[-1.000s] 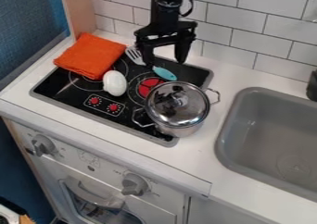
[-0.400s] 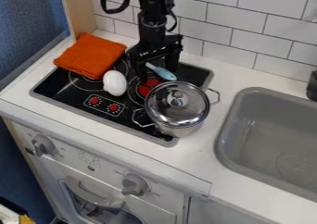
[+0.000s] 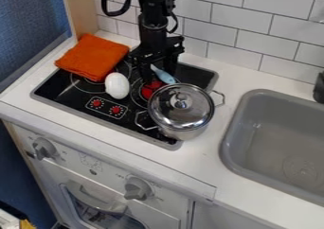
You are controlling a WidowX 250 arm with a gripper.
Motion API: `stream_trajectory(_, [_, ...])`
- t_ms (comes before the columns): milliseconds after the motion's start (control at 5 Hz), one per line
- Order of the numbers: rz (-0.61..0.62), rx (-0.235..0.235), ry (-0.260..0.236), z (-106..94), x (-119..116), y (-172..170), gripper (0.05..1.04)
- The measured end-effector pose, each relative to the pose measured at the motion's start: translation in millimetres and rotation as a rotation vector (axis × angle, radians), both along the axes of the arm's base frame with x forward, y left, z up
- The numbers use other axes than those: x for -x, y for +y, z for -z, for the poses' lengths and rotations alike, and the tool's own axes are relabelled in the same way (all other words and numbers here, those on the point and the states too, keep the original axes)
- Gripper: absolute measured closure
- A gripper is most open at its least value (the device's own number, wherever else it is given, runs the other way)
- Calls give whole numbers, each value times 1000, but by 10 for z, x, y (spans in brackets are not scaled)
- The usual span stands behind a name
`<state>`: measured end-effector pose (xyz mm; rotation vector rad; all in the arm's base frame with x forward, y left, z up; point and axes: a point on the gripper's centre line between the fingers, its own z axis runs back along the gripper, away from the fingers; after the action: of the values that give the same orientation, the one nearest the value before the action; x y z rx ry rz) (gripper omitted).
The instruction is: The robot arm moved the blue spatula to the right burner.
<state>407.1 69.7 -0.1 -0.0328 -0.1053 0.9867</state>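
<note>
The black gripper (image 3: 158,72) is low over the back right part of the stove, at the blue spatula. The spatula's light-blue handle (image 3: 165,76) slants down to the right beside the pot lid, and its slotted head is hidden behind the gripper. Whether the handle is held cannot be made out. Just below the gripper is the right burner (image 3: 147,92) with its red centre, partly covered by the handle and the pot.
A lidded metal pot (image 3: 182,110) stands on the stove's right side, handles sticking out. A white egg-shaped object (image 3: 117,85) lies left of the burner, and an orange cloth (image 3: 92,57) at the back left. The grey sink (image 3: 278,138) is at right.
The gripper has come down and left from above the stove to the spatula, most of it by the middle frame. The spatula's handle has since turned slightly, its lower end a little lower.
</note>
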Motion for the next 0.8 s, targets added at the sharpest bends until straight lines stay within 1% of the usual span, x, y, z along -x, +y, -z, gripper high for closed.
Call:
stream_trajectory(200, [5, -1, 3, 3, 2, 2, 698])
stream_trajectory(400, [5, 2, 7, -6, 3, -2, 767])
stream_trajectory(600, [11, -5, 20, -11, 12, 4, 767])
stream_trajectory(800, [42, -50, 50, -100, -10, -69, 767])
